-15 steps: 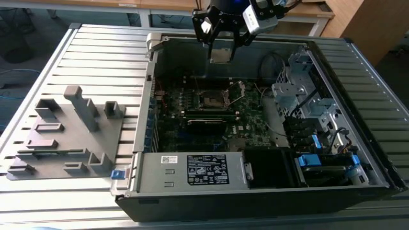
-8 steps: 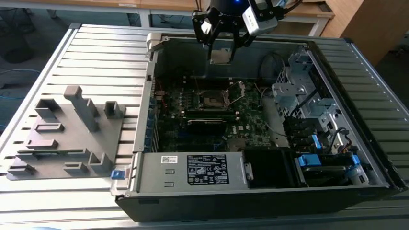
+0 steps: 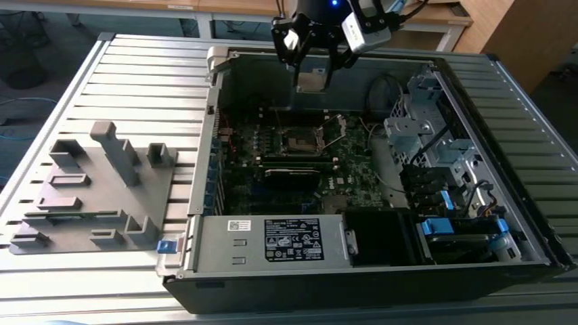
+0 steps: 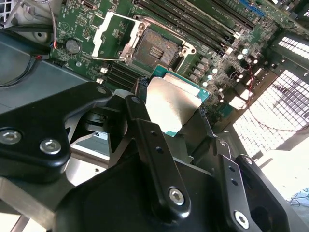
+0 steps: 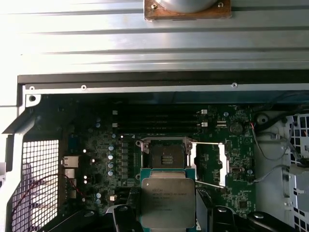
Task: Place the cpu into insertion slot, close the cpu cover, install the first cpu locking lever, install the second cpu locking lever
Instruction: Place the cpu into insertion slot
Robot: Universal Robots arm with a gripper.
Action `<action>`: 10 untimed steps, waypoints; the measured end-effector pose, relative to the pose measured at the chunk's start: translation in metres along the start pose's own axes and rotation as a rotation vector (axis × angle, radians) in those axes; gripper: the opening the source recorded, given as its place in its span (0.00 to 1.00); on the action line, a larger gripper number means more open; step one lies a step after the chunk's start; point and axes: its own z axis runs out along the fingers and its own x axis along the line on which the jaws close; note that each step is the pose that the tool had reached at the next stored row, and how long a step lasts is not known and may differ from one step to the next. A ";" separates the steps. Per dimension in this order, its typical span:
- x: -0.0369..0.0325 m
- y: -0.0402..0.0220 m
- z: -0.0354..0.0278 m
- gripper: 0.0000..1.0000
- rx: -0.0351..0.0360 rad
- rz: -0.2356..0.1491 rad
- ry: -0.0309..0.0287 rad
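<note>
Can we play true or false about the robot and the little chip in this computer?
1. The gripper holds the cpu. True.
2. The cpu sits in the slot. False: the slot is empty, and the cpu is held up above the board.
3. The cover is shut over the slot. False: it is swung open beside the slot.
4. The computer case is open, so the green board shows. True.
</note>
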 end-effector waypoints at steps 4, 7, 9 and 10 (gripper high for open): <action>0.0000 -0.0003 0.0027 0.54 0.0000 0.000 0.0000; -0.0001 -0.0003 0.0035 0.54 -0.0002 0.000 -0.0001; -0.0001 -0.0003 0.0036 0.54 0.0001 0.000 0.0000; -0.0001 -0.0003 0.0036 0.54 0.0001 0.000 0.0001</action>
